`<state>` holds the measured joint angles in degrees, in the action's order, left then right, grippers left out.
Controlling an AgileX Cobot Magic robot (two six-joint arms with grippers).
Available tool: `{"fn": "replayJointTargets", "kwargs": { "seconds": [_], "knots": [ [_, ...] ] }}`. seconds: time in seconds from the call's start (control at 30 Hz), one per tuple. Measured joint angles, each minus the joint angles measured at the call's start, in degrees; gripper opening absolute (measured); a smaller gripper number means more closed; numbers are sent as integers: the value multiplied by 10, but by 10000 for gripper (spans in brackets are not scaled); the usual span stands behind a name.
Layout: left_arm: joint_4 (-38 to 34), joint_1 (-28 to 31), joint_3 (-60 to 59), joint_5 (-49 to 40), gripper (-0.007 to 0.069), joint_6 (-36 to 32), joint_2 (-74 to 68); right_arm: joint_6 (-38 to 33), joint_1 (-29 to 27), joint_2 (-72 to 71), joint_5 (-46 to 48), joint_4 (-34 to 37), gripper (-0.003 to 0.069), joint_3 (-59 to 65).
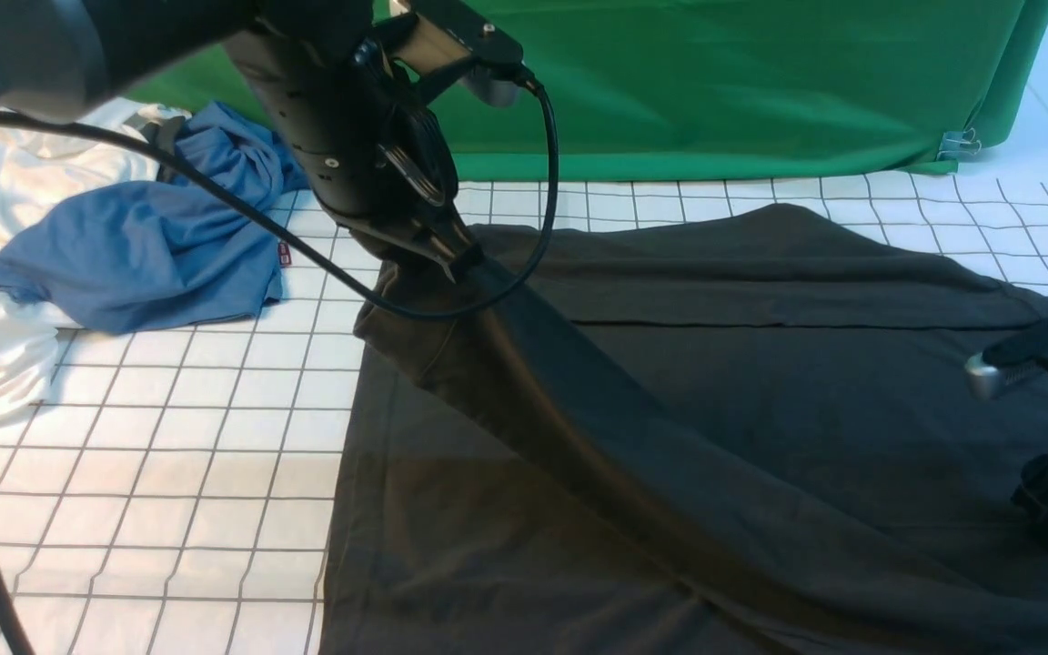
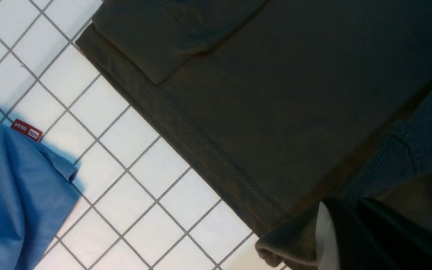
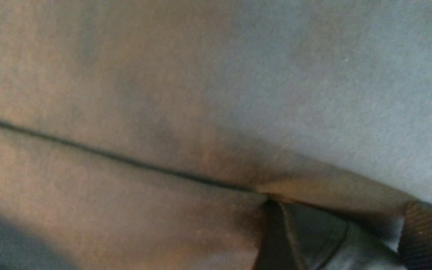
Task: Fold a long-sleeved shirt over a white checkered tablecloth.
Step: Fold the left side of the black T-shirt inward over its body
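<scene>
Shirt (image 1: 697, 391): spread over tablecloth (image 1: 215, 400) | left gripper (image 1: 462, 266): pinched shut on sleeve (image 2: 392, 157) | right gripper (image 1: 1038, 518): at shirt, closing, hold unclear | advice: lower sleeve slowly, smooth before release

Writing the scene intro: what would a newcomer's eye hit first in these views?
Most likely the big dark shirt, spread across the middle and right of the front view, with the left end effector shut on its cuffed sleeve and drawing it up into a long diagonal fold. Next, the blue shirt with its small red tag, bunched at the left on the checkered cloth. Behind everything, the bright green cloth.
</scene>
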<state>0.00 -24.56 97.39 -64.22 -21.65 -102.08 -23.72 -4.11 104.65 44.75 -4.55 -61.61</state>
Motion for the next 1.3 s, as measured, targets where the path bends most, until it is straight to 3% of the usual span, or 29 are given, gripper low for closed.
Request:
{"fn": "replayJointTargets", "kwargs": {
  "seconds": [0.13,0.17,0.23,0.33,0.8,1.3],
  "knots": [
    [0,0,0,0,-29,0,0,-1,0,1,6,1,306,0],
    [0,0,0,0,-29,0,0,-1,0,2,9,1,199,0],
    [0,0,0,0,-29,0,0,-1,0,2,13,1,113,0],
    [0,0,0,0,-29,0,0,4,0,-1,19,2,37,0],
    [0,0,0,24,-29,-8,0,108,-3,-94,64,-52,32,0],
    [-56,0,9,102,-29,-41,-49,136,-40,-152,132,-56,37,1]
  ]
}}
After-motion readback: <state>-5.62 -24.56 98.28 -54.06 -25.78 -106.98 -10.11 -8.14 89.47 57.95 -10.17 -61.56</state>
